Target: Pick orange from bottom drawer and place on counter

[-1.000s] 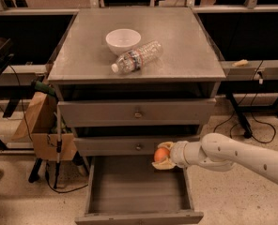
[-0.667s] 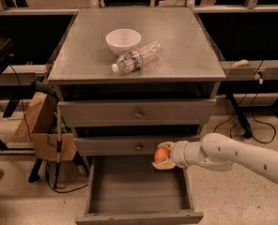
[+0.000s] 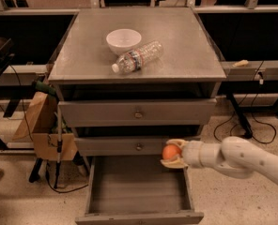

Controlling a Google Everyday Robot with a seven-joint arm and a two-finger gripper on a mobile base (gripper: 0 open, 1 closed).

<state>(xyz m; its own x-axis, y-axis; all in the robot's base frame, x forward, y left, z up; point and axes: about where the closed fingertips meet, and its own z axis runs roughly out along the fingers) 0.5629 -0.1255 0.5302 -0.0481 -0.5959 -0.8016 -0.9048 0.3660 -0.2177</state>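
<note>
The orange [image 3: 170, 152] is a small round fruit held between the pale fingers [image 3: 175, 163] of my gripper [image 3: 173, 153]. The gripper reaches in from the right on a white arm and holds the orange above the right rear of the open bottom drawer [image 3: 138, 187], just in front of the middle drawer's face. The bottom drawer is pulled out and its inside looks empty. The counter [image 3: 186, 50] is the flat grey top of the cabinet, well above the gripper.
A white bowl [image 3: 123, 41] and a clear plastic bottle [image 3: 138, 56] lying on its side sit on the counter's left half. Two knobbed drawers [image 3: 138, 112] are closed. A brown cardboard box [image 3: 38, 116] and a stick lean at the cabinet's left.
</note>
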